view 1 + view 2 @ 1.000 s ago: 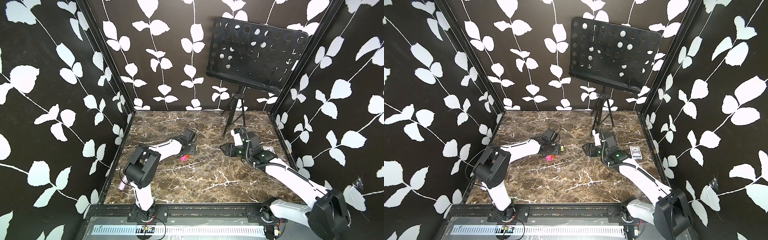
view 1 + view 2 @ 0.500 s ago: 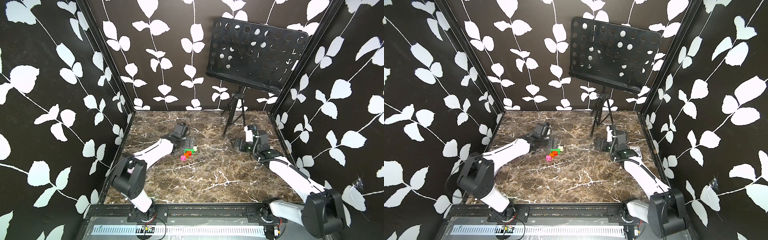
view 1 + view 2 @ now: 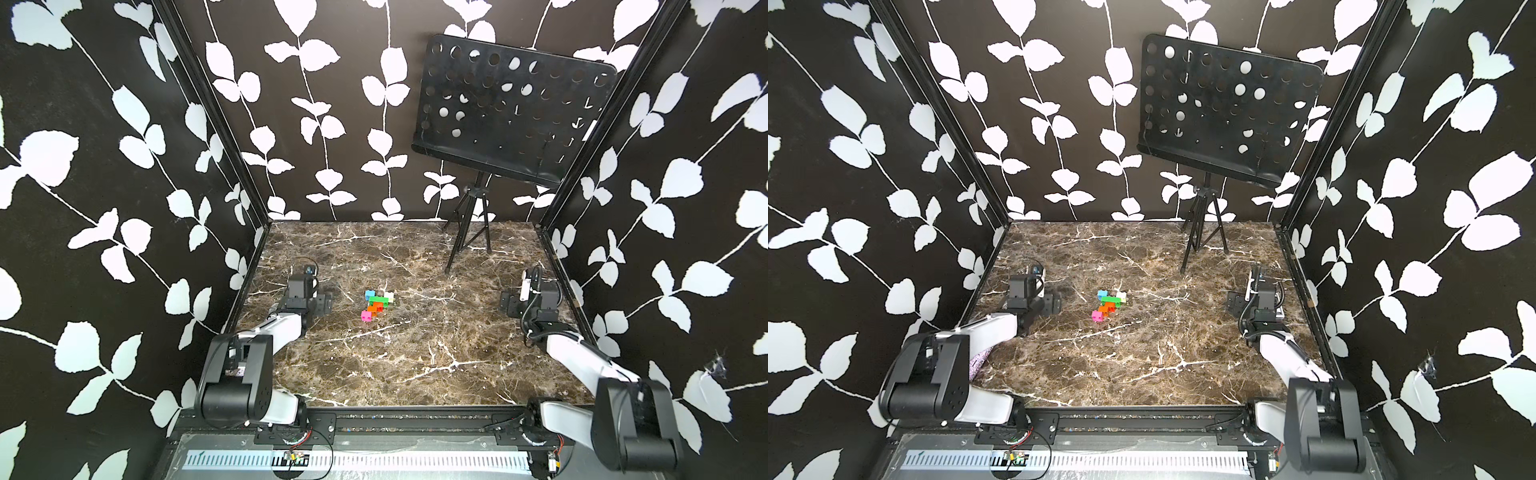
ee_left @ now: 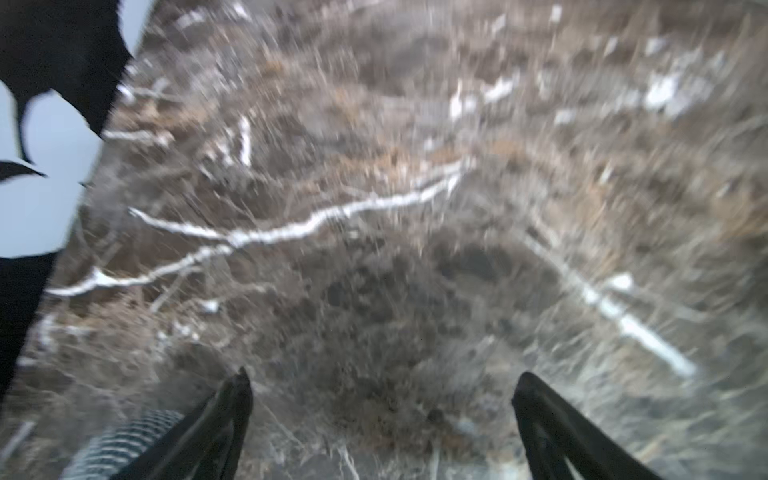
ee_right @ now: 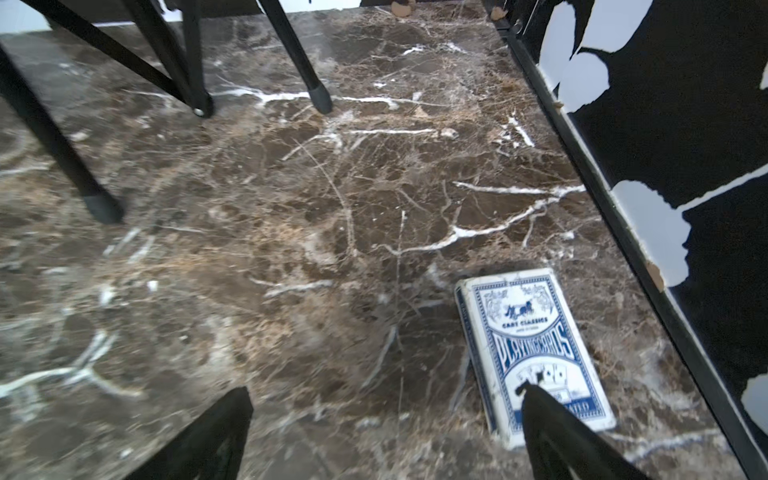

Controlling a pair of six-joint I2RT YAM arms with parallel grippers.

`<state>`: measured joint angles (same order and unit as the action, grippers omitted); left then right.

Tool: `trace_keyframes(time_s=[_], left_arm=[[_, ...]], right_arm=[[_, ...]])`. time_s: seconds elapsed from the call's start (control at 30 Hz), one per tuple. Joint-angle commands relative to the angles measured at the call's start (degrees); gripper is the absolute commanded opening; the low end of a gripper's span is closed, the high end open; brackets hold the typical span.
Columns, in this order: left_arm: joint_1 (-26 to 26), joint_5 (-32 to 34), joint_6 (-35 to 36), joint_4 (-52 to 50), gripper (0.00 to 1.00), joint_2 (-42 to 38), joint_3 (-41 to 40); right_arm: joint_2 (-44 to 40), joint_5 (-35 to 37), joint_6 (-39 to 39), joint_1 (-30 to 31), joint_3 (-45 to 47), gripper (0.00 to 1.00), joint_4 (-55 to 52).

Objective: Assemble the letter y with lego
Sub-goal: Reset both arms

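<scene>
Where: the letter y (image 3: 376,305) lay flat on the marble table (image 3: 415,353), left of centre, touched by neither arm.
Build: blue brick (image 3: 369,294) and cream brick (image 3: 389,296) sat at the tips, joined by a green crossbar (image 3: 379,300). An orange stem (image 3: 376,307) ended in a pink brick (image 3: 366,316).
Left gripper (image 4: 380,382): jaws spread wide over bare marble, nothing between them, near the letter in both top views.
Right gripper (image 5: 384,392): jaws likewise spread and empty, well apart from the letter. One fingertip overlapped a card box (image 5: 534,353) in the right wrist view; contact could not be judged.
Count: six bricks in all. There was one blue, one green, one cream and one pink, and the orange read as two at this size. There were also two arms, one card box and one music stand (image 3: 511,116).
Handling, as judged: the letter was likely light, rigid plastic with slick sides. Only stud friction held it together, so a pull on a tip could split it.
Where to grip, as judged: across the flat sides of the green crossbar or the orange stem, squeezing along the joints, not against them.
Progress, as judged: the shape looked complete.
</scene>
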<state>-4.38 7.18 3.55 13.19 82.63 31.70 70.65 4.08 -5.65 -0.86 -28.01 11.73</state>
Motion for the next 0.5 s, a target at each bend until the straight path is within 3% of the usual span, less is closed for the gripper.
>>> trace_keyframes(time_s=[0.0,0.13,0.23,0.3,0.4,0.47], left_arm=[[0.3,-3.6,5.0,22.7,0.99,-0.4,-3.9],[0.6,-3.9,4.2,35.1,0.99,6.0,-6.6],[1.1,-3.6,3.7,39.4,0.99,6.5,-9.3],[1.1,-1.1,2.3,37.6,0.99,6.7,-8.4],[1.2,-0.6,2.4,37.3,0.99,6.6,-8.1],[1.1,-0.8,2.4,36.4,0.99,6.4,-8.0]], right_arm=[[6.3,0.5,4.8,-0.5,1.7,0.99,15.9],[12.0,-1.8,4.1,-1.2,-1.4,0.99,20.6],[16.6,-5.0,5.1,-0.5,-1.3,0.99,26.2],[15.3,-5.3,6.3,0.0,0.0,0.99,26.0],[18.1,-6.3,6.9,0.6,5.6,0.99,40.4],[16.6,-6.5,7.4,0.6,4.3,0.99,34.8]])
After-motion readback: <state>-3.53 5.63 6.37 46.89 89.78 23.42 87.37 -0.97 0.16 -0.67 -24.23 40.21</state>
